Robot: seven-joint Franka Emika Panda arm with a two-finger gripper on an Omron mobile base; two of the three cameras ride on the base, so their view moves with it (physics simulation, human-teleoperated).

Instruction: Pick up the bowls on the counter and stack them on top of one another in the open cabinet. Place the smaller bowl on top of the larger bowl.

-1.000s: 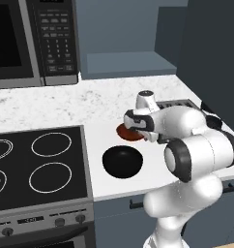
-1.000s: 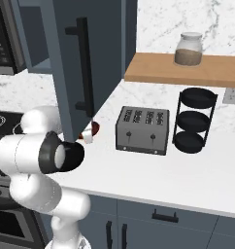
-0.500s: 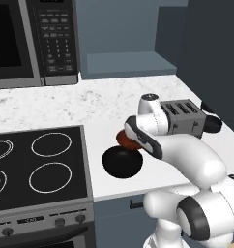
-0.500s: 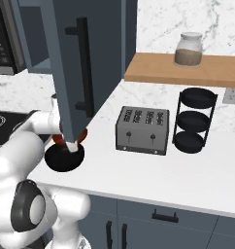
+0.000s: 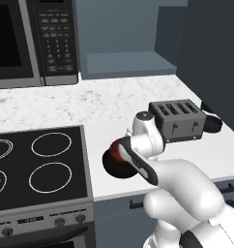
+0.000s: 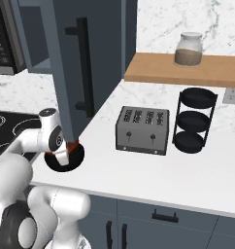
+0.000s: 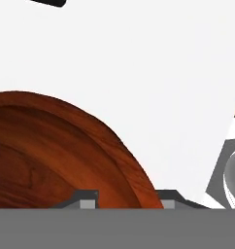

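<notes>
**At the desk edge, stacking under way**

Beside the stovetop, the pincer [image 7: 122, 197] straddles the rim of the small glossy reddish-brown bowl [image 7: 56, 151], seemingly clamped on it, over the wide glossy black bowl [image 5: 114, 167] on the white marble-look desk [image 5: 90, 104]. Both bowls remain outside the slate-blue open cabinet [image 5: 126, 63].

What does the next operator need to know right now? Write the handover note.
Gripper: down at the smaller bowl, one fingertip inside its rim and one outside; it is clamped.
Smaller bowl: reddish-brown, held over the larger bowl.
Larger bowl: black, on the counter between the stovetop and the toaster.
Open cabinet: shelf holds no bowl.
Done: nothing stacked.
Left: smaller bowl into the larger one first, then the stack into the cabinet.
</notes>
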